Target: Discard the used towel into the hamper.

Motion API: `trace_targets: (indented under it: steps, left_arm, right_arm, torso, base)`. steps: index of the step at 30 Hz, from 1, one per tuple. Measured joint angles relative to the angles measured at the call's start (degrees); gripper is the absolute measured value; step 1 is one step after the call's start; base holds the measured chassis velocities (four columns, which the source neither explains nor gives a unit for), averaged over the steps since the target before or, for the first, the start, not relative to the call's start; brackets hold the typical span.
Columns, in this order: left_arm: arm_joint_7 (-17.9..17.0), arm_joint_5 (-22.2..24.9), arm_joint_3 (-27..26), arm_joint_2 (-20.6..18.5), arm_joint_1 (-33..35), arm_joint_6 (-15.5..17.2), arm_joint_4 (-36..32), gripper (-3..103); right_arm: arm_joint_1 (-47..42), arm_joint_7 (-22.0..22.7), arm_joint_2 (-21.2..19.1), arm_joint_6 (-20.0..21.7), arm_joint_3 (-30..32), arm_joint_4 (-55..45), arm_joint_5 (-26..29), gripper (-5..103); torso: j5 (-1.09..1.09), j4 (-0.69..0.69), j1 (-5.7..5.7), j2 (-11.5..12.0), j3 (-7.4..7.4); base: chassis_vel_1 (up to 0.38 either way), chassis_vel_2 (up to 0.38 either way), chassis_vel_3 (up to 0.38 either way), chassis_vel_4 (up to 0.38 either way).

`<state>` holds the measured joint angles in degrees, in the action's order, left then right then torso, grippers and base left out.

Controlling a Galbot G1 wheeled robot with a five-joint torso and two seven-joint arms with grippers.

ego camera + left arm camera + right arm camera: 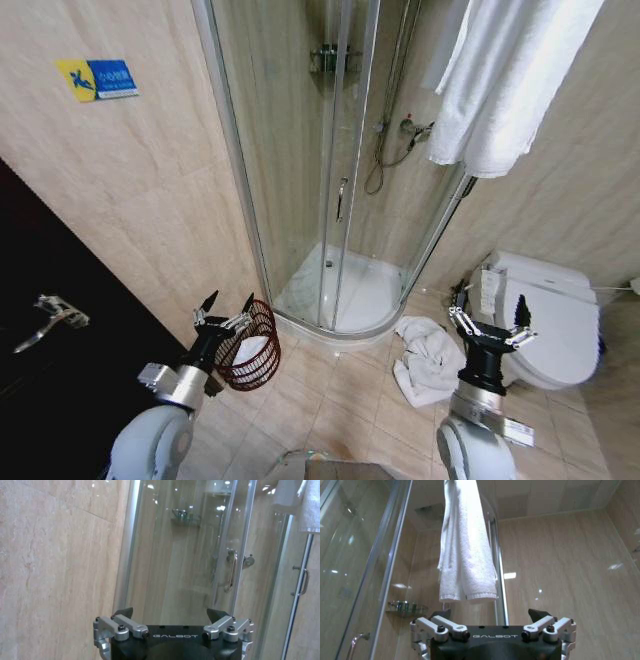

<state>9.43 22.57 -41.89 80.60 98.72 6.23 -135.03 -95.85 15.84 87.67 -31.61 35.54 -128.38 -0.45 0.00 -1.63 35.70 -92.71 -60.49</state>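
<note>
curved glass shower enclosure (330, 170) stood centre | white ceramic toilet (545, 315) sat right of enclosure | white hanging towel (505, 80) hung above-right of enclosure | blue-yellow wall sign (97, 79) was left of enclosure

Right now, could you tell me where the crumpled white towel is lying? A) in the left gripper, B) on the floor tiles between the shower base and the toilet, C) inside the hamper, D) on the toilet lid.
B: the crumpled white towel lies on the floor tiles, between the shower base and the toilet, apart from the hamper.
</note>
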Motion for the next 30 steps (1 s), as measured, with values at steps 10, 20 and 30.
trace_targets:
  steps: [10, 20, 30]
  left_arm:
    - [-0.2, -0.6, 0.5, -0.4, -0.1, -0.1, 0.1, 99]
    - [-0.2, -0.6, 0.5, -0.4, -0.1, -0.1, 0.2, 99]
    - [-0.2, -0.6, 0.5, -0.4, -0.1, -0.1, 0.2, 99]
  right_arm:
    - [-0.5, -0.7, -0.2, 1.2, -0.1, -2.0, 0.4, 100]
    - [-1.0, -1.5, -1.3, 3.7, 0.2, -5.6, 2.0, 100]
    - [-2.0, -2.5, -2.5, 5.0, 0.7, -7.5, 3.6, 100]
  torso:
    - [0.0, 0.0, 0.0, 0.0, 0.0]
    - [0.0, 0.0, 0.0, 0.0, 0.0]
    - [0.0, 0.0, 0.0, 0.0, 0.0]
  base:
    - [0.0, 0.0, 0.0, 0.0]
    - [0.0, 0.0, 0.0, 0.0]
    - [0.0, 0.0, 0.0, 0.0]
